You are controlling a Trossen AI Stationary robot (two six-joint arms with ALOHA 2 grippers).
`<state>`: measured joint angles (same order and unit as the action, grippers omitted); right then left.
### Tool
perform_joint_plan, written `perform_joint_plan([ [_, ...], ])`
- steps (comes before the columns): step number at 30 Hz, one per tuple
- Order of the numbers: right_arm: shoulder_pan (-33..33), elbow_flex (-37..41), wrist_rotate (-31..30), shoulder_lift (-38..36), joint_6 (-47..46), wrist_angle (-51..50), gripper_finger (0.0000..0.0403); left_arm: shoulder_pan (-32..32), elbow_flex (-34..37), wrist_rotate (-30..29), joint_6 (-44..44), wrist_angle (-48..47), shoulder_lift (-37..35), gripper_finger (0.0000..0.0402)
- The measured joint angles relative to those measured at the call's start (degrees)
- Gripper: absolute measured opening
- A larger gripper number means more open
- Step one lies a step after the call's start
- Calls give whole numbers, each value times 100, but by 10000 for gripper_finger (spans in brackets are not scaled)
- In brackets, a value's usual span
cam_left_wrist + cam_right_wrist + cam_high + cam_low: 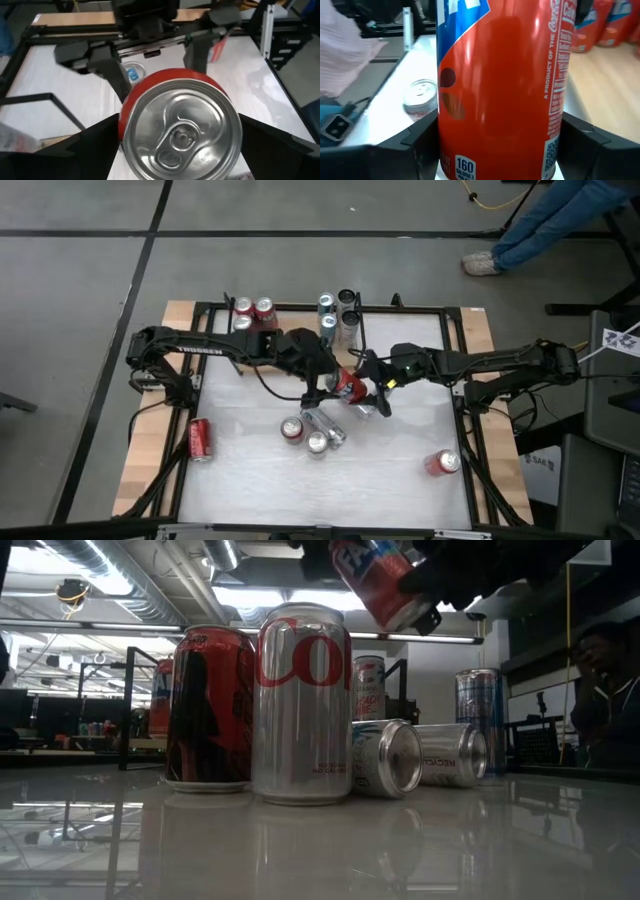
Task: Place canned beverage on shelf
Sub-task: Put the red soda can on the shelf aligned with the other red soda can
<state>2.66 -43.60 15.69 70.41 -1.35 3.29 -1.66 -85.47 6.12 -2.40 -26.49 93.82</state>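
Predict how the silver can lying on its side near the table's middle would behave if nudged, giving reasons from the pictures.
The silver can lies on its curved side, so it would probably roll. The tabletop looks glossy and reflective, likely offering little grip. A second toppled can lies right behind it, so it might bump that.

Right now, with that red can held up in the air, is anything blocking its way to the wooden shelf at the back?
Nothing visible does. The red can hangs above the table between the left claw and right claw. The standing and lying cans below it sit toward the table's front. The shelf already holds cans at the left end and in the middle, with bare board between.
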Motion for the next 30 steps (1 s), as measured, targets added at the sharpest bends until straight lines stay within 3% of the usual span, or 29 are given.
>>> perform_joint_plan([
  [6, -4, 0, 340, 0, -168, 10, 291, 130, 0, -12, -119, 14, 2, 364],
  [14, -4, -1, 350, 0, -180, 9, 291, 136, 0, -15, -93, 36, 4, 362],
  [30, -7, -3, 371, 0, -163, 5, 308, 136, 0, -27, -117, 49, 4, 289],
])
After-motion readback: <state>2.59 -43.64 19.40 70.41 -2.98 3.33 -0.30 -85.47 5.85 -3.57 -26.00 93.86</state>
